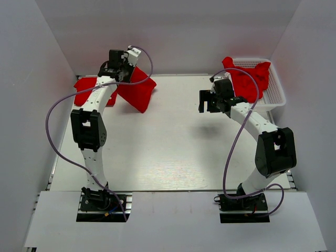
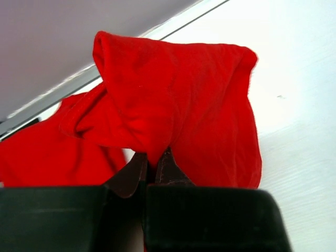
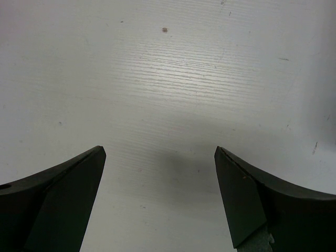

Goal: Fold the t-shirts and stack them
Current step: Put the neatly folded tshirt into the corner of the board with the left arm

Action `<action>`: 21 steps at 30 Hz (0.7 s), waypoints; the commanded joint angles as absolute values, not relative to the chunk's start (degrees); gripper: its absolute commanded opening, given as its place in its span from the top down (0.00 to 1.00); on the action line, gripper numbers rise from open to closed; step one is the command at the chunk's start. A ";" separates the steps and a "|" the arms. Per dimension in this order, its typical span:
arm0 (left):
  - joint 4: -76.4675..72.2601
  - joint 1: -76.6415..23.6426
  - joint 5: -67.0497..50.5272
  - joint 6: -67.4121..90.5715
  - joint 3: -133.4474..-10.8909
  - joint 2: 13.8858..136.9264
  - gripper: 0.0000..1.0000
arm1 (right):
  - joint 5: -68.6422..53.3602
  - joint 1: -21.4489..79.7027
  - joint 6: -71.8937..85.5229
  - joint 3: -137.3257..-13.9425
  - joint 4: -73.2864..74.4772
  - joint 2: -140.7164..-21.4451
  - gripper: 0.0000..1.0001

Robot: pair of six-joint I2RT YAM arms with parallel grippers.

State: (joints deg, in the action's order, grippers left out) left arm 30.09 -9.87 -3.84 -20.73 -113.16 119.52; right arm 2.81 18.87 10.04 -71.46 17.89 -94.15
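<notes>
- Our left end effector (image 2: 155, 160) is pinched tight on a fold of a red t-shirt (image 2: 173, 94). Its two fingers are pressed together with the cloth caught between them.
- The t-shirt hangs from that pinch as a flat, folded piece. All of it is lifted up, and another folded t-shirt rests on the counter (image 1: 168, 152), close to the far left corner.
- Our right end effector (image 3: 160, 152) is spread wide apart. It holds nothing and touches nothing. We see only bare counter under it.
- That right end effector hangs over the far right part of the counter, just beside the white basket (image 1: 277, 97).
- More t-shirts (image 1: 247, 79) sit in a red heap in the basket at the far right corner, with some cloth spilling over its rim.
- We think we are partway through. Two shirts are out, both already folded, and the held one needs to be stacked. One folded shirt already lies at the far left.
- Next, we think the shirt must be carried left and laid on the folded shirt there.
- That calls for our left end effector alone, while the right one stays where it is.
- The cloth is soft and floppy, so we should move slowly.
</notes>
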 commanded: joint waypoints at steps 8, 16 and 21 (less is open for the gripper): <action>27.51 -3.34 -5.27 -25.40 -115.49 112.94 1.00 | 0.97 19.07 9.75 -73.91 17.93 -95.09 0.10; 25.76 0.96 -6.42 -26.02 -115.49 112.94 1.00 | 0.53 18.98 9.58 -75.32 18.28 -96.85 0.10; 26.46 2.81 -8.52 -26.02 -117.60 112.41 1.00 | -2.02 18.90 9.93 -76.20 18.28 -98.35 0.10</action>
